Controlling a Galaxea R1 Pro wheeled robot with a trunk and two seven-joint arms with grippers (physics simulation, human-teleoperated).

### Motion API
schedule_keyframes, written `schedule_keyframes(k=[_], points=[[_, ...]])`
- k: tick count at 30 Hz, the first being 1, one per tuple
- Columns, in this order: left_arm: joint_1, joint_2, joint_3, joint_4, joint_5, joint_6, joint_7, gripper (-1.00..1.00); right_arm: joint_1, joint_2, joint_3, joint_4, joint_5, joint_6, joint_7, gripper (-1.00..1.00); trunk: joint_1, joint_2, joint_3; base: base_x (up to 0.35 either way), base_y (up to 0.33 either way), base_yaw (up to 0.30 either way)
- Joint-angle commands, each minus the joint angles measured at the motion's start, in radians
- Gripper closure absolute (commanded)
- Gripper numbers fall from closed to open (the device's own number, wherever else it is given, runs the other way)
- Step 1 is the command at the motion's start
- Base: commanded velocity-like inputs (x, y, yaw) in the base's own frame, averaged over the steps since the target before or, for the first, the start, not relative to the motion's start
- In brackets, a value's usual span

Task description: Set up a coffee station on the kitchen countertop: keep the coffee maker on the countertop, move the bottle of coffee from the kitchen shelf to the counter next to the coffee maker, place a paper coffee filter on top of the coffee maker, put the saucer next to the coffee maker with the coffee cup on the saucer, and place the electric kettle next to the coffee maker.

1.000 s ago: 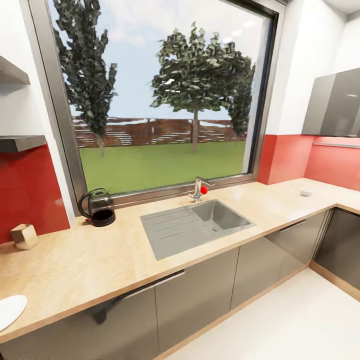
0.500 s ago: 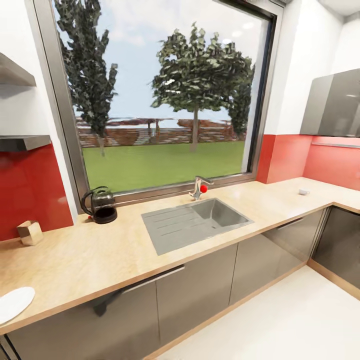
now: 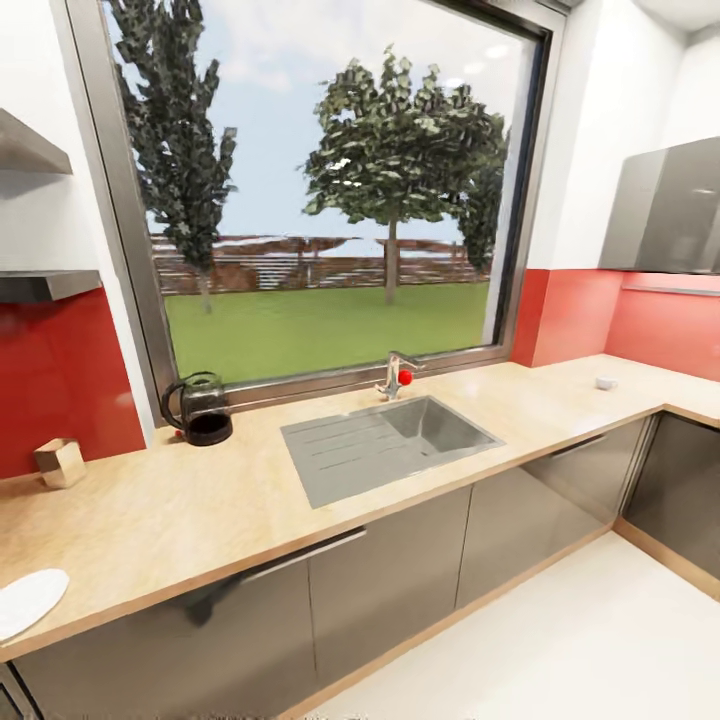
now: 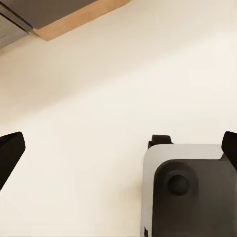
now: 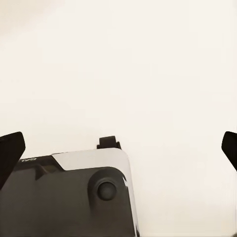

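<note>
Coffee maker (image 3: 200, 410) on countertop (image 3: 180, 510) beside sink (image 3: 390, 445)

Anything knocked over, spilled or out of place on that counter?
Nothing stands out. The coffee maker stands upright by the window, the saucer lies flat near the countertop edge, and no spill shows around the sink.

The countertop (image 3: 180, 520) looks like pale matt wood, the sink (image 3: 385, 450) brushed grey metal, the cabinet fronts (image 3: 390, 580) glossy dark grey, the kettle (image 3: 200, 410) dark glass, and the backsplash (image 3: 60, 380) smooth red.
</note>
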Motion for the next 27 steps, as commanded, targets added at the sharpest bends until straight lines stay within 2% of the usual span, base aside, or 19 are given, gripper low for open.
schedule_keyframes(k=[1, 11, 14, 17, 20, 21, 23, 25, 27], points=[[0.000, 0.000, 0.009, 0.000, -0.006, -0.003, -0.004, -1.00, 0.000, -0.001, 0.008, -0.005, -0.008, 0.000, -0.008, -1.00, 0.000, -0.001, 0.000, -0.152, -0.208, 0.171], [-0.001, 0.000, 0.010, -0.009, 0.000, -0.008, -0.004, -1.00, 0.000, -0.001, 0.009, -0.003, -0.008, 0.000, -0.009, -1.00, 0.000, -0.001, 0.000, -0.193, -0.074, 0.195], [-0.003, -0.007, 0.010, -0.015, 0.001, -0.042, -0.005, -1.00, 0.000, -0.001, 0.010, -0.002, -0.008, 0.000, -0.009, -1.00, 0.000, -0.001, 0.000, -0.030, -0.004, 0.034], [-0.007, -0.019, 0.009, -0.018, 0.001, -0.152, -0.006, -1.00, 0.000, -0.001, 0.010, -0.002, -0.008, 0.000, -0.009, -1.00, 0.000, -0.001, 0.000, -0.009, -0.001, 0.010], [-0.012, -0.028, 0.009, -0.027, 0.000, -0.342, -0.008, -1.00, 0.000, -0.002, 0.011, -0.002, -0.008, -0.001, -0.009, -1.00, 0.000, -0.001, 0.000, -0.003, 0.000, 0.003], [-0.013, -0.029, 0.009, -0.031, 0.000, -0.373, -0.009, -1.00, 0.000, -0.002, 0.011, -0.001, -0.008, -0.001, -0.009, -1.00, 0.000, -0.001, 0.000, -0.001, 0.000, 0.002], [-0.015, -0.037, 0.009, -0.054, -0.001, -0.479, -0.011, -1.00, 0.000, -0.003, 0.011, -0.001, -0.008, -0.001, -0.009, -1.00, 0.000, -0.001, 0.000, 0.000, 0.000, 0.001], [-0.017, -0.046, 0.008, -0.078, -0.001, -0.538, -0.012, -1.00, 0.000, -0.003, 0.011, 0.000, -0.008, -0.001, -0.009, -1.00, 0.000, -0.001, 0.000, 0.000, 0.000, 0.000], [-0.019, -0.064, 0.008, -0.138, -0.001, -0.607, -0.013, -1.00, 0.000, -0.003, 0.011, 0.000, -0.008, -0.003, -0.009, -1.00, 0.000, -0.001, 0.000, 0.000, 0.000, 0.000]])
